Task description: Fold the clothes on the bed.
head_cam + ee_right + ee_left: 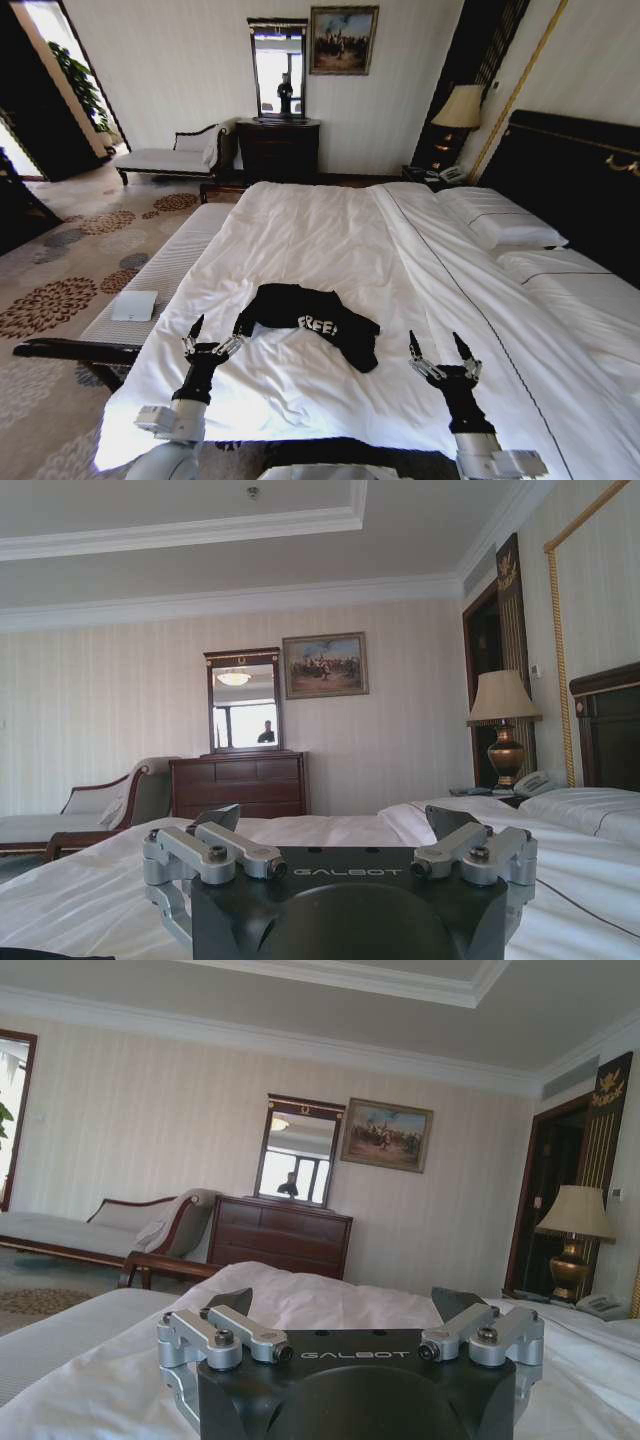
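1. The black T-shirt (312,318) lies crumpled near the foot of the bed (330,240), on the white sheet, with part of its white lettering showing on the side facing the robot.
2. The left gripper (213,334) hovers low over the sheet just beside the shirt's left edge, its fingers (196,328) spread apart and holding nothing.
3. The right gripper (439,349) hangs over the sheet to the right of the shirt, a little apart from it, its fingers (414,345) likewise spread and empty.
4. In the left wrist view the left gripper (346,1307) points along the bed toward a dark dresser (280,1234) with a mirror (298,1150) above it.
5. In the right wrist view the right gripper (338,822) faces the same wall, with a lamp (503,726) and white pillows (585,810) off to one side.
6. A narrow white-cushioned bench (165,270) stands along the bed's left side.
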